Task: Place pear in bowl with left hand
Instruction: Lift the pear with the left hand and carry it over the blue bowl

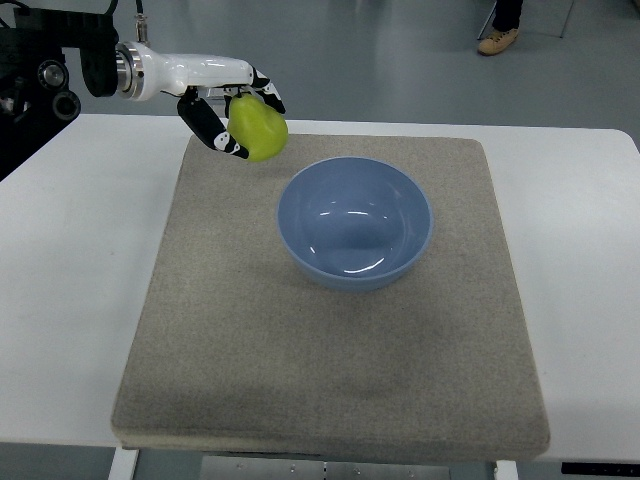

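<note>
Fingers [215, 128] of the left hand [225, 108] are wrapped around the pear [260, 132], held aloft at upper left. It is kept clear of the bowl [400, 262], presumably for carrying over its rim.

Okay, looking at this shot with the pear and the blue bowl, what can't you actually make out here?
- Top view: the far side of the pear, covered by the left hand's fingers.
- Top view: how high the pear sits above the mat; a single steep view gives no depth.
- Top view: the person at the upper edge, cut off except a leg and shoe.
- The right hand, out of view.
</note>
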`<state>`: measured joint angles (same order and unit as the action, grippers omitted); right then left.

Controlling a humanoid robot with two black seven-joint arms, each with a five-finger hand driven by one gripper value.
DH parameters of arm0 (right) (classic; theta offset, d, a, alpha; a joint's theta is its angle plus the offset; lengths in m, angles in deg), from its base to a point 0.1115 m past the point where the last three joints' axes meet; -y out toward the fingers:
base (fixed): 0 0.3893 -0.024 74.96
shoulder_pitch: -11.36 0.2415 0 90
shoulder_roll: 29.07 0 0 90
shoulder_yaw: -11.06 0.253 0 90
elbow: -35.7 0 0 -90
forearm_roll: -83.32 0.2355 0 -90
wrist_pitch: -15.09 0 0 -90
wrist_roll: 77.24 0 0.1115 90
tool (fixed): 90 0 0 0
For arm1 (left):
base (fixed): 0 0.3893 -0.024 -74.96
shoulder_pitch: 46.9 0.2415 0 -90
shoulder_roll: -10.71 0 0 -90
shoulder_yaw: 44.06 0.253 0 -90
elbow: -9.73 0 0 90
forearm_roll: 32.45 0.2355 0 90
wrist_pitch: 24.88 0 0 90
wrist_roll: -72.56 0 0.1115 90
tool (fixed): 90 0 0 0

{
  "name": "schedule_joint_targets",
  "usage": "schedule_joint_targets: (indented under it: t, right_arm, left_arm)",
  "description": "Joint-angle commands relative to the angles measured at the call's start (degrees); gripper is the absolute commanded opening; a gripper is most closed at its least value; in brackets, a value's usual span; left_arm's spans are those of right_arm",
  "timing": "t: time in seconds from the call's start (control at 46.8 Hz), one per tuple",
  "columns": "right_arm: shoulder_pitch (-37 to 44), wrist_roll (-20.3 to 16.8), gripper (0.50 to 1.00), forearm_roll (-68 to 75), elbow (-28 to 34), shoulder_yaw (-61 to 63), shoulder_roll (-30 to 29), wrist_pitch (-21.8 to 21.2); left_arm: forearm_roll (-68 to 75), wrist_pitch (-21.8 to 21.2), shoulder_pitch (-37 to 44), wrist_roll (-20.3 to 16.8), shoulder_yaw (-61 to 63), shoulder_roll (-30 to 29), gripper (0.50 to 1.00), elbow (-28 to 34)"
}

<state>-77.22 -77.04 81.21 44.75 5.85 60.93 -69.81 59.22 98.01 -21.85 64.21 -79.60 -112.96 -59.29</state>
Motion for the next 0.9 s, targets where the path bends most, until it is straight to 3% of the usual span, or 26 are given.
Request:
schedule_joint_targets:
  t: [0.0,0.235,0.834,0.876]
  right_arm:
    - [0.0,0.0,0.924,0.0,0.0,0.0,0.0,0.0]
    - [0.0,0.0,0.924,0.0,0.0,0.0,0.0,0.0]
    - [0.0,0.0,0.926,0.0,0.0,0.0,0.0,0.0]
    - [0.0,0.0,0.926,0.0,0.0,0.0,0.0,0.0]
  left_arm:
    - [-0.3,0.2,-0.2,-0.1,-0.8,-0.8,0.5,-4.2]
    - [-0.3,0.6,-0.8,-0.1,-1.8,0.9,0.5,-7.8]
    - [2.4,0.5,3.0,0.1,-0.7,9.7,0.5,-3.9]
    - [3.0,0.4,3.3,0.1,-0.6,10.1,0.525,-3.6]
